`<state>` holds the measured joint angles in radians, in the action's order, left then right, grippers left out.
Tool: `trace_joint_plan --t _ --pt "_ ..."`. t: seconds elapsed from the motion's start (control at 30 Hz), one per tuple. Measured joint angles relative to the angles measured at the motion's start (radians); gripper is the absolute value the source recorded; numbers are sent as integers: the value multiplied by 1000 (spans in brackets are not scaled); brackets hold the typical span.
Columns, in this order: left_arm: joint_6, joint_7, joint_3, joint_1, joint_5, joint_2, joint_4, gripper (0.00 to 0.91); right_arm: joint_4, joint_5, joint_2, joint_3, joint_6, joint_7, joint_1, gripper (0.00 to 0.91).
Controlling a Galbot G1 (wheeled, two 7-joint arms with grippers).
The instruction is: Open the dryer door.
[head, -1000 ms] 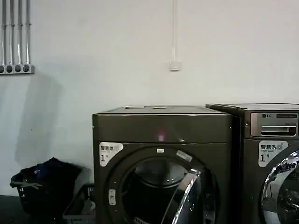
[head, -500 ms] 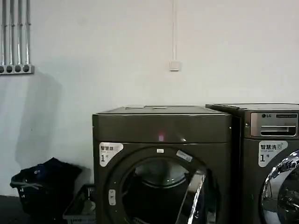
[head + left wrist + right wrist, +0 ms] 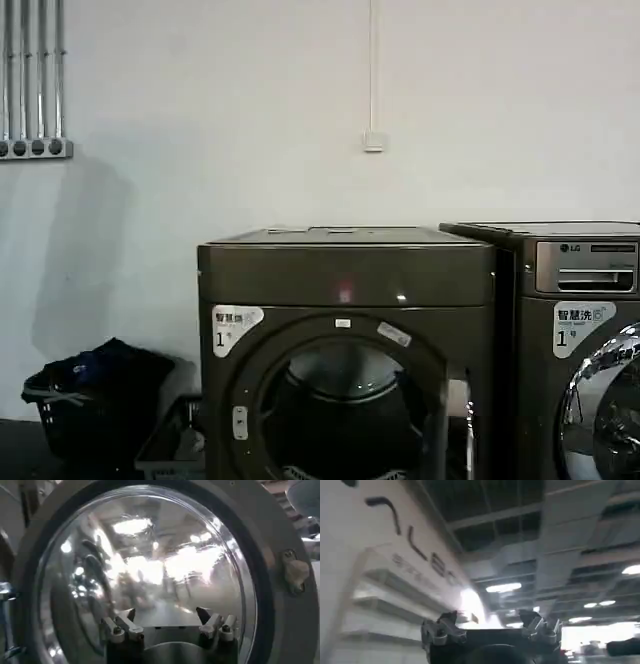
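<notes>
A white painted wall (image 3: 250,120) carries grey vertical pipes (image 3: 32,75) and a small white junction box (image 3: 374,140). On the floor below, a dark laundry basket of clothes (image 3: 95,395) sits beside a grey plastic crate (image 3: 172,445). A dark grey LG-marked machine with silver drawer (image 3: 585,300) stands at right.

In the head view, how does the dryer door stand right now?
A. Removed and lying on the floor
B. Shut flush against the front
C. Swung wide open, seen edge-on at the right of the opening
C: the dryer door stands edge-on right of the open drum.
</notes>
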<state>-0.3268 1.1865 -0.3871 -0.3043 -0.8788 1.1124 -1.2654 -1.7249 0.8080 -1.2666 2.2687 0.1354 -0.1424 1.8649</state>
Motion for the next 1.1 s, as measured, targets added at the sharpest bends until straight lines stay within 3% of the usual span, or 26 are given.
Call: trace_joint_plan --t 0.27,0.5,1.1 --pt "-2 -1 -77 56 -2 61 33 907 82 -45 -22 69 8 -26 13 907" --pt "-11 -17 -126 92 -1 124 70 907 134 -39 -27 112 14 -27 29 907" --pt "-15 -43 -208 138 5 306 170 907 153 -11 -26 140 2 -27 27 907"
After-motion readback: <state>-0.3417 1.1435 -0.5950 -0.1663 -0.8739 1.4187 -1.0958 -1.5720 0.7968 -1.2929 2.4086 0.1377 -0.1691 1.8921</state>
